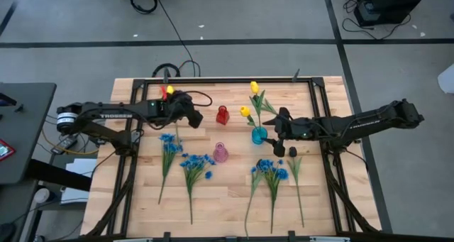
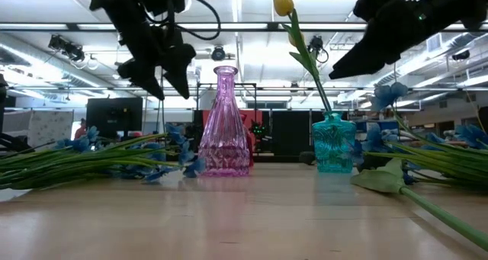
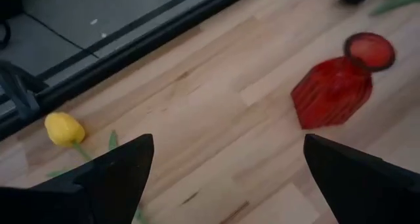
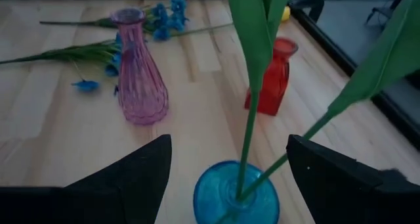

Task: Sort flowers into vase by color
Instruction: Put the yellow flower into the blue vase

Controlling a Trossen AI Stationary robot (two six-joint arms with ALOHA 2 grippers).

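A pale wooden table (image 1: pixel 227 206) framed by black rails stands on a grey floor (image 1: pixel 234 15) crossed with dark tape lines and cables; the low view looks beyond it into a hall with ceiling lights and dark monitors. The left arm (image 1: pixel 106 116) reaches in from the left edge, its left gripper (image 1: pixel 193 119) hanging above the boards near the back of the table with its fingers spread wide and holding nothing, a red vase (image 1: pixel 223 115) standing just past it. The right arm (image 1: pixel 355 123) comes in from the right, and the right gripper (image 1: pixel 278 133) hovers beside a blue vase (image 1: pixel 259 135), its fingers also parted and empty, set either side of the vase's stems in its wrist view. Two yellow tulips (image 1: pixel 250 100) stand upright in the blue vase on green stems with long leaves. A third yellow tulip (image 1: pixel 169 90) lies by the back rail near the left gripper. Bunches of small blue blossoms lie flat on the table with stems pointing to the front edge: one pair of blue bunches (image 1: pixel 181 164) on the left half, another pair on the right half. A dark tulip (image 1: pixel 293 152) lies just under the right gripper, its stem running towards the front. A pink vase (image 1: pixel 220 152) stands empty near the table's middle, between the blue bunches, well apart from both grippers.
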